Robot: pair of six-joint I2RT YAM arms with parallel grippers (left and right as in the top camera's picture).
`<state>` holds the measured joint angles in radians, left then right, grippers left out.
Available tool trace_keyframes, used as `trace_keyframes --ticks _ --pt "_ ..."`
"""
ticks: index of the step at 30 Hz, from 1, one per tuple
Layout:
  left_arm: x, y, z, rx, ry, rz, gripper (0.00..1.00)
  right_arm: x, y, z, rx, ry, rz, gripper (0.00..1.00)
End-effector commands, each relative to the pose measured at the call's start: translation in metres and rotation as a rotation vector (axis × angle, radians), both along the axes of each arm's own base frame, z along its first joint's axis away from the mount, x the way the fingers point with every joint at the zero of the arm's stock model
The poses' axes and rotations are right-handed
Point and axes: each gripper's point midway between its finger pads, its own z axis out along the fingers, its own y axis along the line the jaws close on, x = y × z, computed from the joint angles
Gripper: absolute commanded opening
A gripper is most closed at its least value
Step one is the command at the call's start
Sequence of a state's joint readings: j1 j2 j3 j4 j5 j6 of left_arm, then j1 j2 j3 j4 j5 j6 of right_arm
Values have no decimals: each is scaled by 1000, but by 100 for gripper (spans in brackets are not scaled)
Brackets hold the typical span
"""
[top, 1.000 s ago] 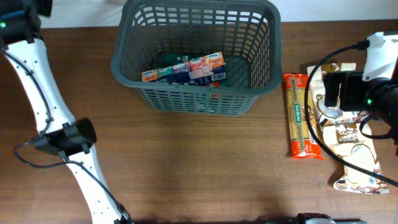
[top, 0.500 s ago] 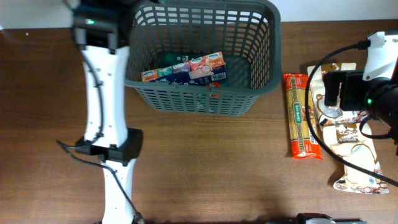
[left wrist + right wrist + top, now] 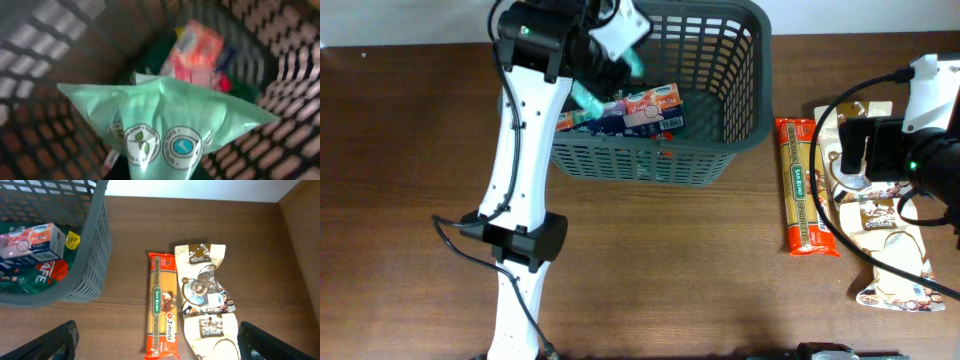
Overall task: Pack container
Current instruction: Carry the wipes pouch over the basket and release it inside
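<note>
The dark grey lattice basket (image 3: 720, 95) stands at the back middle of the table and holds a colourful carton pack (image 3: 640, 108). My left gripper (image 3: 600, 85) is shut on a light green packet (image 3: 170, 125) and holds it over the basket's left side, above the red and white pack (image 3: 197, 52) inside. My right gripper (image 3: 157, 352) is open and empty, hovering over an orange spaghetti packet (image 3: 161, 305) and a brown and white snack bag (image 3: 207, 300) on the table right of the basket (image 3: 95, 250).
The spaghetti packet (image 3: 804, 185) and the snack bag (image 3: 885, 250) lie side by side at the right of the table. The right arm (image 3: 910, 140) hangs over the bag. The left arm's white links (image 3: 515, 200) stretch from the front edge to the basket.
The left arm has swung from the far left to the basket, carrying the green packet over its left side. The right arm has not moved.
</note>
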<state>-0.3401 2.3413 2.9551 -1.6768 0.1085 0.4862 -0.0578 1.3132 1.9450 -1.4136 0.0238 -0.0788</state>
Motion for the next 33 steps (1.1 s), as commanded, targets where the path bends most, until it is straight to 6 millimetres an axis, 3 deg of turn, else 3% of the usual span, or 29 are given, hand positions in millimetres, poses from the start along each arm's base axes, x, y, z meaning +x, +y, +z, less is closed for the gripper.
trace_keyframes --ticks 1,2,3,4,7,15,18,24,28,33 --pt "4 29 -8 150 -17 -50 2 -1 4 -2 16 11 8 99" --pt "5 34 -11 168 -9 -38 3 -2 4 -3 17 15 9 99" --pt "7 39 -15 183 1 -27 12 -3 4 -3 17 19 8 99" --pt "8 46 -20 193 17 -14 64 -4 4 -5 17 28 8 99" --pt "16 52 -20 188 3 5 98 -7 4 -7 18 42 8 99" --pt "38 52 -9 128 -77 89 99 -7 4 -7 14 43 7 99" --pt "47 50 8 69 -136 157 99 -3 -6 -2 -27 17 -30 99" --pt "43 52 74 -89 -280 297 99 4 -18 -1 -9 0 -121 99" --pt "25 59 116 -132 -366 312 99 6 -46 -29 62 110 -277 99" --pt "-3 84 164 -108 -493 381 99 0 -84 -70 119 294 -414 99"
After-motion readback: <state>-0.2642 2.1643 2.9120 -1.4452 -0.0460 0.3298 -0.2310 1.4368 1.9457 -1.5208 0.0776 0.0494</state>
